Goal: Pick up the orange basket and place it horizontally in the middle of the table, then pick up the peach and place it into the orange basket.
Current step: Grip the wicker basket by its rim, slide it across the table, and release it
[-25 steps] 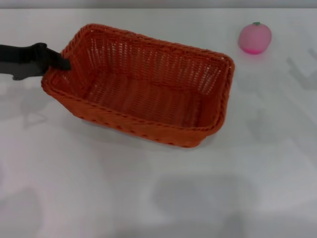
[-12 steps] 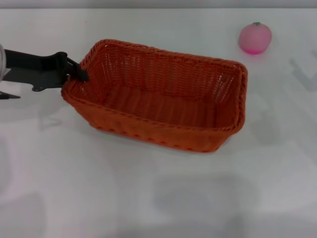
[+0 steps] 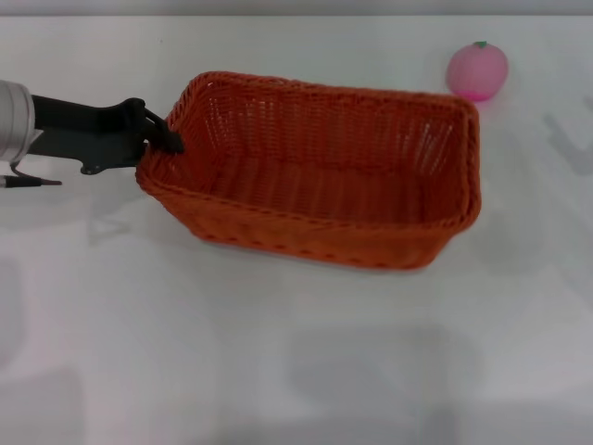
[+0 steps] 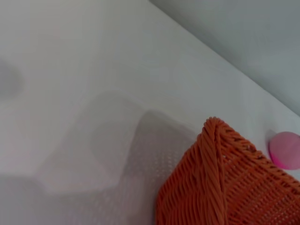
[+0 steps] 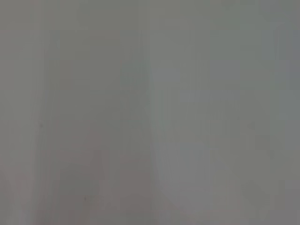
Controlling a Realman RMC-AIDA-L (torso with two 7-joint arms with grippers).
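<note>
Orange woven wicker basket (image 3: 320, 176), pinched at nine o'clock by our clamped left end effector (image 3: 170, 141), could tip sideways, we judge.

left arm: reaches in from the left | left end effector (image 3: 170, 139): clamped | right arm: unseen

Most of the middle of the table (image 3: 278, 371) is taken up by the orange basket (image 3: 324, 185), with its left rim gripped by the left gripper (image 3: 165, 139). Bare table is seen all along the near side. The peach (image 3: 477, 70) sits just beyond the basket's far right corner.
</note>
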